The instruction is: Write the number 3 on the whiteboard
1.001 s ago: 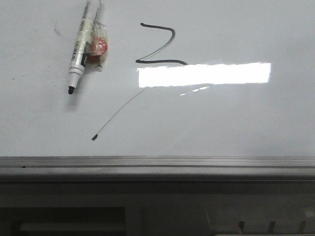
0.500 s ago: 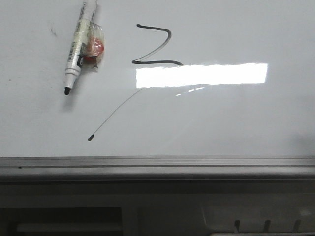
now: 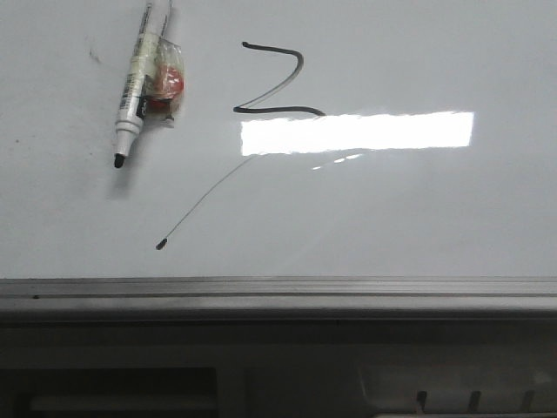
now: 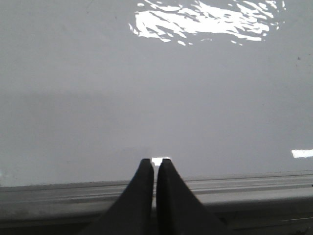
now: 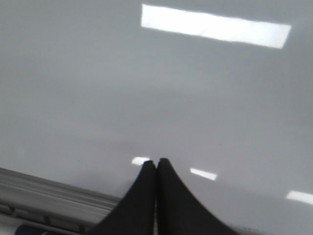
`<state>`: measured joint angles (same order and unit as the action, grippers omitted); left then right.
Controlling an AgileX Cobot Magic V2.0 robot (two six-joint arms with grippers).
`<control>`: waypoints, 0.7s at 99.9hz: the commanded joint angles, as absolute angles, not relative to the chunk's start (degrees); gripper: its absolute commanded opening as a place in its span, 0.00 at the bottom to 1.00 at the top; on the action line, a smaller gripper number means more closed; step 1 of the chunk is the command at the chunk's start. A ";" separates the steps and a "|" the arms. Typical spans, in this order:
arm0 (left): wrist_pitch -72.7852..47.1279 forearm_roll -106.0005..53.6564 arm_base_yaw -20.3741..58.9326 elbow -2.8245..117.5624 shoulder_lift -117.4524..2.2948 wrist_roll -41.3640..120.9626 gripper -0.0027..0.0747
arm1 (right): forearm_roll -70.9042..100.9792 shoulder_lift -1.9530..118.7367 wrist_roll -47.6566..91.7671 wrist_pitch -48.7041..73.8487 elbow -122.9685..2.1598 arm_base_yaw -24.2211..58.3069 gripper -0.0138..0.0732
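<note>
Marker pen (image 3: 136,83) lies on whiteboard (image 3: 418,218), left of number 3 (image 3: 274,80).

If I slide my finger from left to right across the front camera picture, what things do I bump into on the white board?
White marker pen with a black tip → small clear wrapper with something red inside, touching the pen → black hand-drawn squiggle, the number 3 → bright rectangular light reflection, all on the glossy whiteboard.

Closed fingers (image 5: 149,169) over whiteboard (image 5: 98,98)
</note>
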<state>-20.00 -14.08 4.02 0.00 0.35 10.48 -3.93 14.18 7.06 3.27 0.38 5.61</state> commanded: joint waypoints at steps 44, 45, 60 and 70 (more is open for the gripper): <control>-17.92 -14.92 3.96 -0.64 1.62 9.90 0.01 | -5.13 -1.47 6.78 18.26 2.19 2.66 0.10; -17.92 -14.92 3.96 -0.64 1.62 9.90 0.01 | -5.13 -1.47 6.78 18.26 2.19 2.66 0.10; -17.92 -14.92 3.96 -0.64 1.62 9.90 0.01 | -5.13 -1.47 6.78 18.26 2.19 2.66 0.10; -17.92 -14.92 3.96 -0.64 1.62 9.90 0.01 | -5.13 -1.47 6.78 18.26 2.19 2.66 0.10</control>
